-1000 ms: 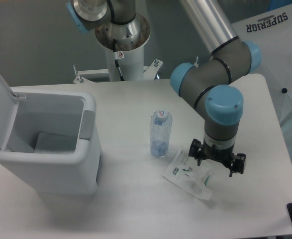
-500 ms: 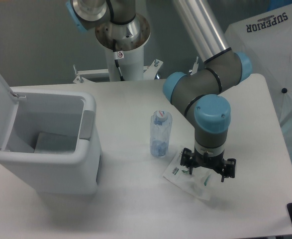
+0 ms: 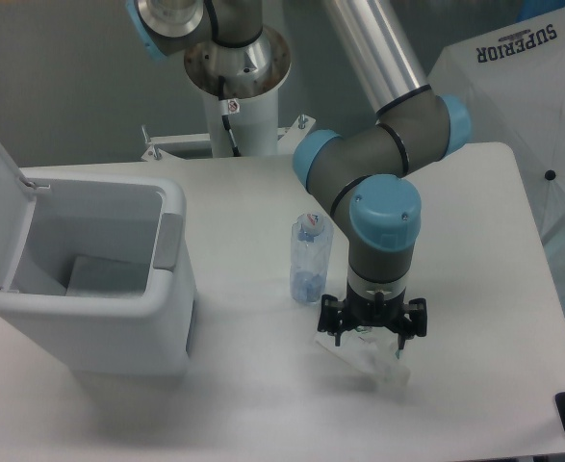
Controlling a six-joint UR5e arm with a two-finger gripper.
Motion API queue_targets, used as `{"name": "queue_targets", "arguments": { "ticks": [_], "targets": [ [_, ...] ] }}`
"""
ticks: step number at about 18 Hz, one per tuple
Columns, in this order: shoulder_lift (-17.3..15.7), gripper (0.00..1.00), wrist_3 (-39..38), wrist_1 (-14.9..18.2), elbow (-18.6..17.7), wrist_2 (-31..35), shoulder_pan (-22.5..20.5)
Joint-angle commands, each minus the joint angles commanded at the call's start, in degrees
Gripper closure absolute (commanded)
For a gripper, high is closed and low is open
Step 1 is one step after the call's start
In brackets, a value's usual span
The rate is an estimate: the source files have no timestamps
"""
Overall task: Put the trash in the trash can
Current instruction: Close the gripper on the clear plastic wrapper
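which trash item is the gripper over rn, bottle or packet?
The flat clear packet: the gripper sits directly above it. The upright bottle stands apart, beside the arm.

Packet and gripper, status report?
Gripper directly over packet, grip unclear. Bottle upright beside it. Bin lid open, nothing between.

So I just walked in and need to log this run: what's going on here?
A single robot arm has its gripper down over the flat plastic packet on the table; whether it grips it yet isn't clear. The plastic bottle stands upright just beside it, untouched. The white trash can sits at the left with its lid open, and neither item is inside it.
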State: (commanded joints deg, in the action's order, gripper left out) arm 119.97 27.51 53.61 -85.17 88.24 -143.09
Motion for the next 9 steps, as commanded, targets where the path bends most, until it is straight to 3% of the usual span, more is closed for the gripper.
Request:
{"name": "queue_targets", "arguments": {
  "ticks": [4,9],
  "targets": [
    [0.35,0.0,-4.47,-0.44,-1.23,3.16,0.09],
    [3.25,0.0,-12.39,-1.14,-0.71,8.26,1.75]
  ]
}}
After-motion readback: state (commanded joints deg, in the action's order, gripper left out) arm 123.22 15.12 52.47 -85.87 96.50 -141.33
